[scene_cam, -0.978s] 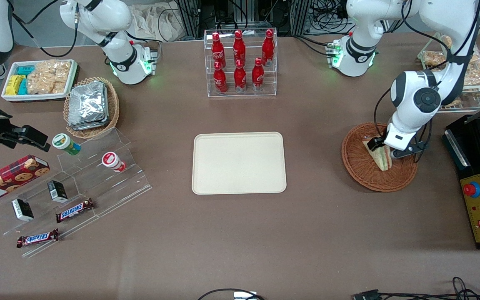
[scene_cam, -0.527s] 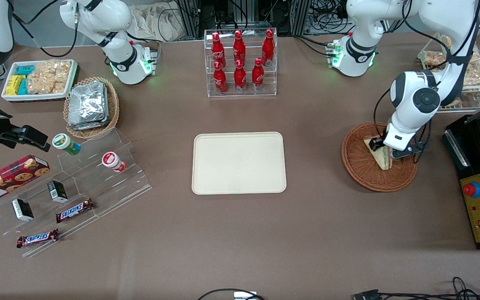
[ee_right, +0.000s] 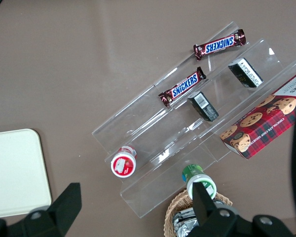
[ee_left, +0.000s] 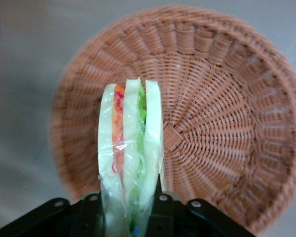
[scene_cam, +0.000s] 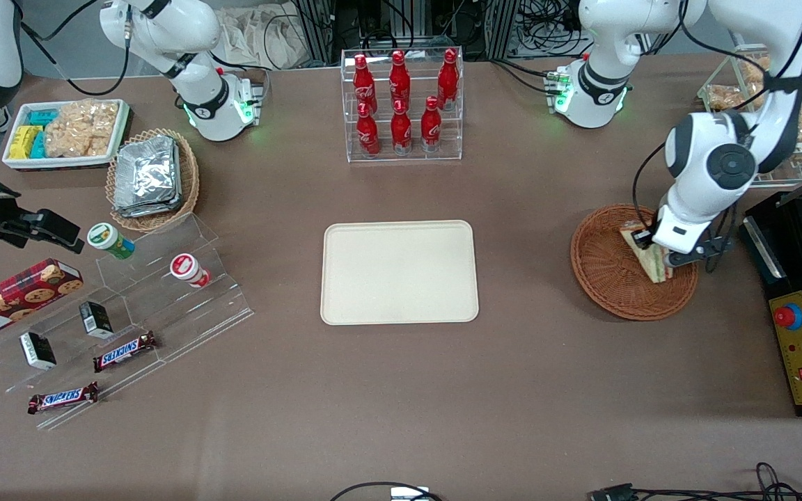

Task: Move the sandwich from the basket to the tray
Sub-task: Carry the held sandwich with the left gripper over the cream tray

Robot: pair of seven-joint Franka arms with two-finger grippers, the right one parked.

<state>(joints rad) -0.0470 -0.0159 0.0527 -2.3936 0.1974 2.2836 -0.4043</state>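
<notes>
two snickers bars (scene_cam: 124, 351) lie near a walkers box (scene_cam: 14, 298). gripper (scene_cam: 654, 252) over the basket (scene_cam: 603, 278) has fingers (ee_left: 160, 212) clamped on the sandwich (ee_left: 130, 163), well apart from the tray (scene_cam: 399, 272).

Brown matte surface (scene_cam: 401, 390) under even overhead light.
Covered edge to edge in one dull brown sheet, faintly creased near the front edge. Ringed along the farthest edge by tangled black cables (scene_cam: 540, 21), metal framing and crumpled pale cloth (scene_cam: 262, 35). Bordered at the working arm's end by a black control box (scene_cam: 801, 327) with red buttons.
</notes>
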